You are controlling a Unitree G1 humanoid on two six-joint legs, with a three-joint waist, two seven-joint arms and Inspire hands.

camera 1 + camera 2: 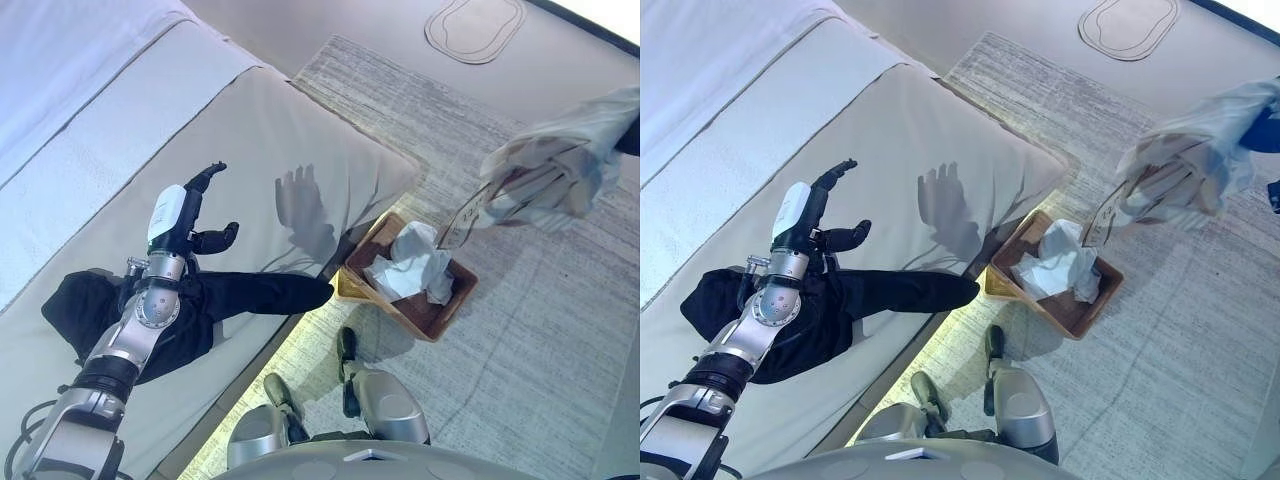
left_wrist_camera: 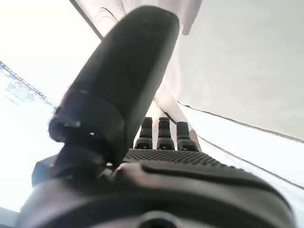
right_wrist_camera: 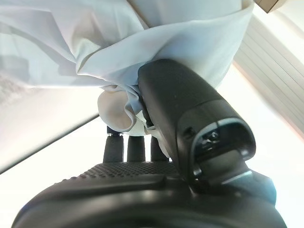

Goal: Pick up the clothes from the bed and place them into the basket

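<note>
— How many garments, counted from the left?
— Three seen: one black garment (image 1: 190,310) spread on the bed (image 1: 290,130), near its floor-side edge and reaching almost to the basket (image 1: 440,318); one white garment (image 1: 415,265) crumpled inside the basket; one pale blue-white garment (image 1: 555,170) up in the air, above and right of the basket.

— And the hands?
— Two. Left hand (image 1: 195,215) raised over the bed, just above the black garment, fingers straight and spread, thumb apart, holding nothing. Right hand (image 3: 190,118) wrapped in the pale cloth, thumb and fingers pinched on a bunched fold, seen plainly from the right wrist view.

— Contents of the basket?
— Only the white garment, filling most of the brown tray; one basket, on the grey rug (image 1: 540,340) just off the bed's corner.

— Anything else around, anything in the way?
— One pale oval mat (image 1: 475,27) on the floor far beyond the basket. White quilt (image 1: 60,60) along the bed's far left side. Left forearm across part of the black garment, hiding its middle
</note>
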